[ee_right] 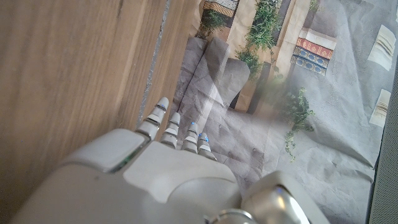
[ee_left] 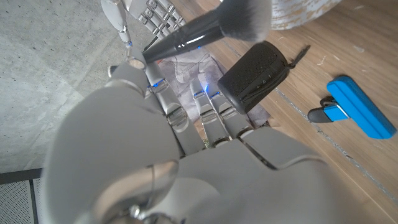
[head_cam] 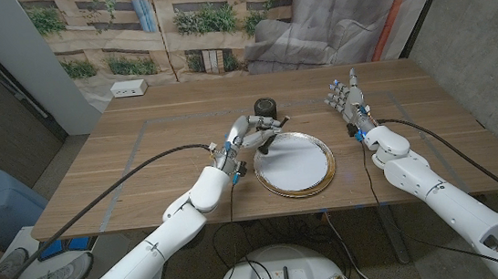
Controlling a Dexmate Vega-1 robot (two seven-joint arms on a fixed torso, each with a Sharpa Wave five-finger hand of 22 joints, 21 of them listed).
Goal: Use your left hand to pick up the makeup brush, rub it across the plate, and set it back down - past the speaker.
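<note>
The left hand point(head_cam: 242, 138) grips the makeup brush point(ee_left: 205, 28) by its black handle, holding it over the far left rim of the white plate point(head_cam: 294, 164), just in front of the black speaker point(head_cam: 266, 108). The right hand point(head_cam: 347, 96) stands apart to the plate's right, fingers extended and holding nothing.
</note>
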